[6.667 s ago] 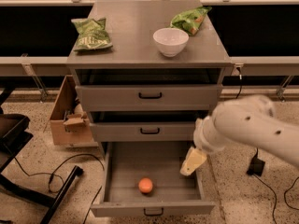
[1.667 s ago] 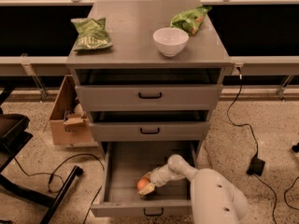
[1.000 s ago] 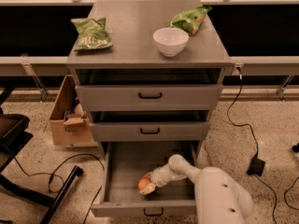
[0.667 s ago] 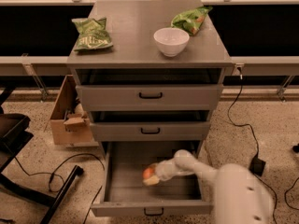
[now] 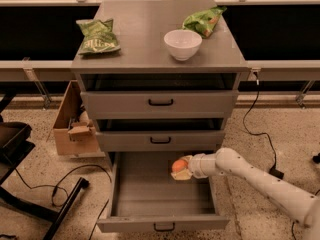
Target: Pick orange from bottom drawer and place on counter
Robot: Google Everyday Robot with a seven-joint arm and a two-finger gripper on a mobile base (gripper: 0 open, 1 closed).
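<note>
The orange (image 5: 178, 165) is held in my gripper (image 5: 182, 169), which is shut on it. It hangs above the floor of the open bottom drawer (image 5: 160, 204), near the drawer's back right, just under the middle drawer's front. My white arm (image 5: 260, 181) reaches in from the lower right. The counter (image 5: 145, 34) is the grey top of the cabinet, well above the gripper.
On the counter stand a white bowl (image 5: 182, 44), a green chip bag (image 5: 97, 36) at the left and another green bag (image 5: 204, 21) at the back right. A cardboard box (image 5: 72, 129) sits left of the cabinet. Cables and a chair base lie on the floor at the left.
My gripper closed on the orange on the drawer floor and has lifted it up and to the right. The arm has swung out further to the right.
</note>
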